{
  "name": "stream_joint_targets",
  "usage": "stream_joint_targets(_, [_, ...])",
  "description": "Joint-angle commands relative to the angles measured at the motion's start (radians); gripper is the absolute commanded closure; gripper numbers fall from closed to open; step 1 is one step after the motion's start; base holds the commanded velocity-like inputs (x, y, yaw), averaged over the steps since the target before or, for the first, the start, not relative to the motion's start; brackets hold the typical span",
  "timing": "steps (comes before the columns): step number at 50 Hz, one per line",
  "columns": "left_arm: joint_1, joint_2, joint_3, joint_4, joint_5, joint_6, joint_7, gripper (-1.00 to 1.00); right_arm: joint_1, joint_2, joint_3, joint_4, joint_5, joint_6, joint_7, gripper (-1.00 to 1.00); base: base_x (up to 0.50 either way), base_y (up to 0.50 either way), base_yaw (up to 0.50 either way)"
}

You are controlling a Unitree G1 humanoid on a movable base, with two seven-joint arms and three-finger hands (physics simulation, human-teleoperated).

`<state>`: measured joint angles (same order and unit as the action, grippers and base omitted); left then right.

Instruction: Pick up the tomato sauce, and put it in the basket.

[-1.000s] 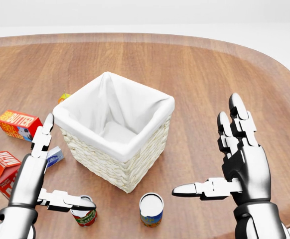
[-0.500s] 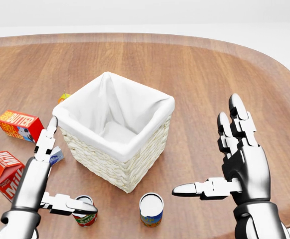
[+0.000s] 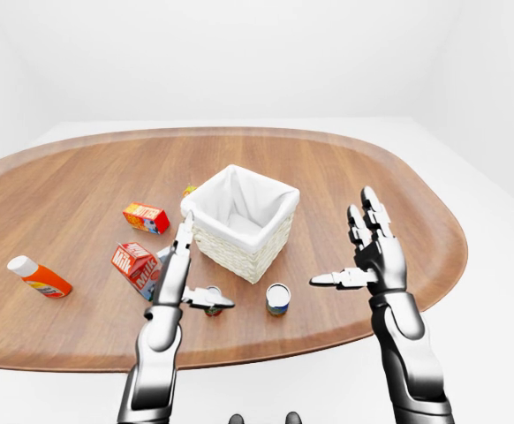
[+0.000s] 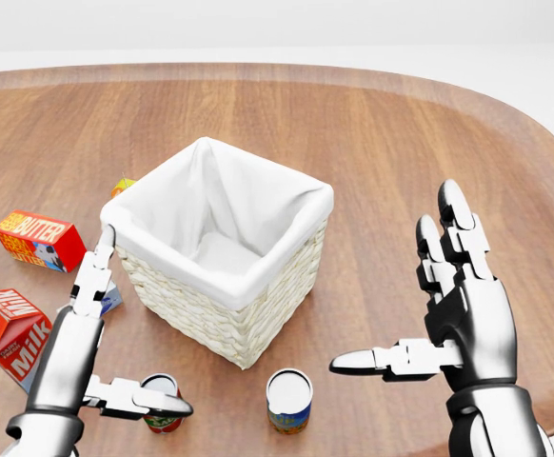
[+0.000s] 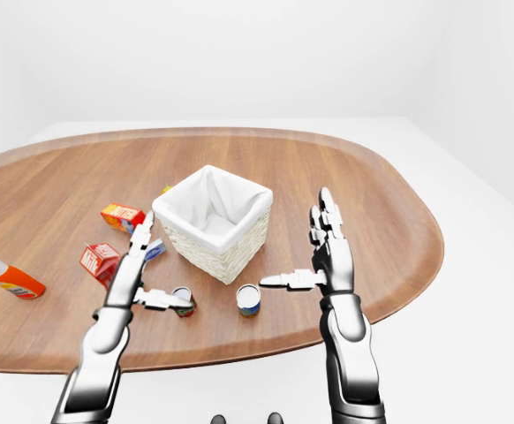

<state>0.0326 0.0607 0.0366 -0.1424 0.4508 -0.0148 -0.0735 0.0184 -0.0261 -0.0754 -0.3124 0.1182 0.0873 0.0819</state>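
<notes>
The left hand (image 4: 82, 357) spreads its fingers (image 4: 94, 268) wide, thumb across the top of the tomato sauce (image 4: 162, 405), a small red-labelled can standing on the desk (image 4: 401, 124) just below the basket (image 4: 222, 249). The right hand (image 4: 453, 319) hangs open, well right of the basket. A second can (image 4: 289, 400) stands beside the first; butter (image 4: 35, 238) and milk (image 4: 12, 328) cartons and an orange bottle (image 3: 38, 276) lie to the basket's left.

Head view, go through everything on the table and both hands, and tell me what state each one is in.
Basket: upright, white liner empty.
Red-label can: upright, under the left thumb.
Blue-label can: upright, free.
Butter box: lying flat.
Milk carton: tipped on its side.
Orange bottle: lying down.
Left hand: open.
Right hand: open, holding nothing.
</notes>
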Motion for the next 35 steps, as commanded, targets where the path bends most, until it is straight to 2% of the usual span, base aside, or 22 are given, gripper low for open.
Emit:
stream_joint_targets(1, [0.017, -0.006, -0.006, -0.019, 0.004, -0.004, 0.01, -0.99, -0.003, -0.001, -0.001, 0.009, -0.001, 0.0, 0.0, -1.0, 0.0, 0.0, 0.0])
stream_joint_targets(2, [0.015, -0.005, -0.003, -0.019, 0.003, -0.001, 0.01, -0.99, -0.003, -0.001, -0.002, 0.011, -0.001, 0.0, 0.0, -1.0, 0.0, 0.0, 0.0])
stream_joint_targets(5, [0.015, -0.002, 0.002, -0.002, 0.001, -0.018, 0.021, -0.98, -0.005, -0.002, -0.003, 0.017, 0.0, 0.0, 0.0, -1.0, 0.0, 0.0, 0.0])
stream_joint_targets(6, [0.014, -0.001, 0.003, -0.005, 0.001, -0.014, 0.019, -0.98, -0.006, -0.001, -0.003, 0.018, 0.0, 0.0, 0.0, -1.0, 0.0, 0.0, 0.0])
stream_joint_targets(7, [0.011, -0.001, 0.006, -0.024, 0.001, 0.004, 0.011, -0.99, -0.006, -0.001, -0.003, 0.018, 0.0, 0.0, 0.0, -1.0, 0.0, 0.0, 0.0])
stream_joint_targets(8, [0.011, -0.002, 0.007, -0.031, 0.001, 0.011, 0.009, -0.98, -0.004, -0.001, -0.002, 0.017, 0.0, 0.0, 0.0, -1.0, 0.0, 0.0, 0.0])
stream_joint_targets(10, [0.01, -0.002, 0.007, -0.027, 0.001, 0.008, 0.012, -0.98, -0.003, -0.001, -0.002, 0.014, 0.0, 0.0, -0.001, -1.0, 0.0, 0.0, 0.0])
stream_joint_targets(12, [0.014, 0.0, 0.004, -0.009, 0.005, -0.012, 0.022, -0.99, -0.004, -0.002, -0.003, 0.012, 0.001, 0.0, -0.001, -1.0, 0.0, 0.0, 0.0])
stream_joint_targets(13, [0.015, 0.0, 0.005, -0.009, 0.005, -0.012, 0.021, -0.98, -0.005, -0.002, -0.004, 0.012, 0.001, 0.0, -0.001, -1.0, 0.0, 0.0, 0.0])
stream_joint_targets(15, [0.017, 0.001, 0.004, 0.018, 0.006, -0.037, 0.035, -0.99, -0.005, -0.002, -0.004, 0.01, 0.002, 0.0, -0.002, -1.0, 0.0, 0.0, 0.0])
stream_joint_targets(16, [0.017, 0.002, 0.005, 0.022, 0.006, -0.041, 0.036, -0.99, -0.005, -0.002, -0.004, 0.009, 0.002, 0.0, -0.002, -1.0, 0.0, 0.0, 0.0])
stream_joint_targets(17, [0.023, 0.0, 0.006, -0.012, 0.008, -0.017, 0.021, -0.98, -0.004, -0.002, -0.003, 0.007, 0.002, 0.0, -0.003, -1.0, 0.0, 0.0, 0.0])
stream_joint_targets(18, [0.027, 0.0, 0.006, -0.02, 0.01, -0.013, 0.018, -0.98, -0.004, -0.002, -0.003, 0.007, 0.002, 0.0, -0.002, -1.0, 0.0, 0.0, 0.0])
stream_joint_targets(25, [0.048, -0.003, 0.003, -0.039, 0.019, -0.016, 0.01, -0.98, -0.01, -0.003, -0.005, 0.009, 0.003, 0.0, -0.004, -1.0, 0.0, 0.0, 0.0])
stream_joint_targets(26, [0.054, 0.0, 0.002, -0.007, 0.021, -0.049, 0.026, -0.99, -0.01, -0.003, -0.005, 0.008, 0.003, 0.0, -0.004, -1.0, 0.0, 0.0, 0.0])
stream_joint_targets(28, [0.07, 0.004, 0.001, 0.023, 0.028, -0.072, 0.039, -0.99, -0.01, -0.003, -0.007, 0.005, 0.004, 0.0, -0.005, -1.0, 0.0, 0.0, 0.0])
stream_joint_targets(35, [0.075, 0.001, 0.006, 0.036, 0.036, -0.072, 0.042, -0.99, -0.006, -0.002, -0.005, 0.0, 0.003, 0.0, -0.004, -1.0, 0.0, 0.0, 0.0])
